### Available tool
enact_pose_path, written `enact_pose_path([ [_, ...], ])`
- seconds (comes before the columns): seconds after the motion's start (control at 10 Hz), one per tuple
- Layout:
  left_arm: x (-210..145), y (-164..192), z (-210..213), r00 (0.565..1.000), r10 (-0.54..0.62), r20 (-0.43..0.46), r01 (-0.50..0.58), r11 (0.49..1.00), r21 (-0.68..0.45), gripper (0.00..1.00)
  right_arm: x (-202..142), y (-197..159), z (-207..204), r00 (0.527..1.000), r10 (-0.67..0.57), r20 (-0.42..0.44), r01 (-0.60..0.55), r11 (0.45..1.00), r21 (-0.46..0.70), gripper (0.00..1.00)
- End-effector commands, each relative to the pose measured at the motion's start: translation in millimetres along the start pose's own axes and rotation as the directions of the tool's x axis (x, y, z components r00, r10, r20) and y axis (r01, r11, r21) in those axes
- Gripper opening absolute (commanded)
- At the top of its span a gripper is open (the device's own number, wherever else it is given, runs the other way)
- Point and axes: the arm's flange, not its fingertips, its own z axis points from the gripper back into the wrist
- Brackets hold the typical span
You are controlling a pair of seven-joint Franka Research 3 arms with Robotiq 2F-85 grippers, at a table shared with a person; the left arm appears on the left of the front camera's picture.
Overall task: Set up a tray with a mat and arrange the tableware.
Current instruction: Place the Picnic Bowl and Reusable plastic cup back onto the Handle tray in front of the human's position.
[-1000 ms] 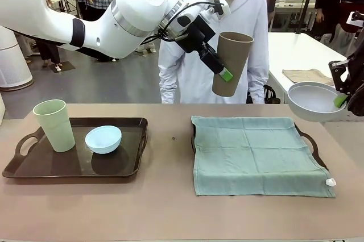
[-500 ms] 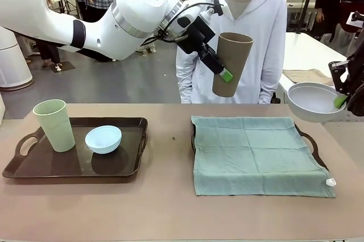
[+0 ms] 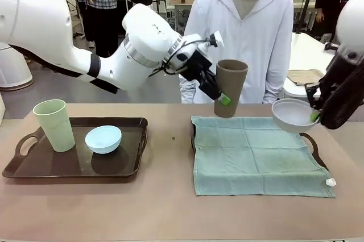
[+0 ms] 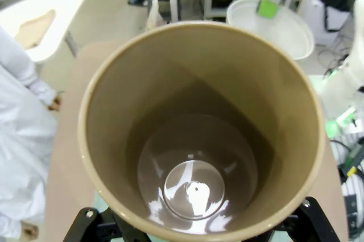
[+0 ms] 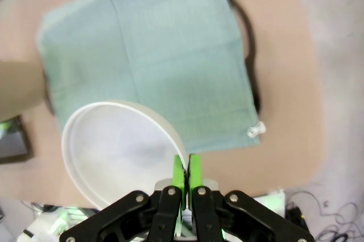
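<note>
While left gripper (image 3: 225, 99) pinches tall brown plastic cup (image 3: 231, 83) near-upright | green cloth mat (image 3: 256, 154) directly below (far edge) | right gripper (image 3: 314, 116) nips rim of round white bowl (image 3: 290, 115)

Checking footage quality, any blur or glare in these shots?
Front view: sharp, evenly lit, soft shadow under the light blue bowl. Left wrist view: bright glare inside the brown cup. Right wrist view: the mat looks soft, the right gripper crisp.
</note>
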Motion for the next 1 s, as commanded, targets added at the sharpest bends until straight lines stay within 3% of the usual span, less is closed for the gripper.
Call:
enact_pose_path([
  [0.0,-20,-5,-9,1.0,0.016,0.008,-0.016,0.999,-0.044,0.83,14,9,-31,1.0,-0.003,0.02,0.003,1.0,-0.004,0.04],
  [0.2,-34,-2,-16,0.999,0.051,0.015,-0.049,0.995,-0.086,0.83,26,10,-41,0.999,-0.015,0.041,0.016,0.999,-0.028,0.04],
  [0.3,-24,1,-22,0.999,0.029,-0.017,-0.03,0.999,-0.039,0.83,15,6,-33,1.0,0.005,0.009,-0.005,1.0,-0.008,0.04],
  [0.7,-28,3,-26,0.999,0.038,-0.017,-0.038,0.998,-0.052,0.83,19,7,-37,1.0,0.006,0.015,-0.006,1.0,-0.011,0.04],
  [0.9,-47,9,-40,0.999,-0.039,-0.004,0.039,0.995,-0.087,0.83,32,4,-63,0.999,0.043,-0.008,-0.043,0.998,0.036,0.04],
])
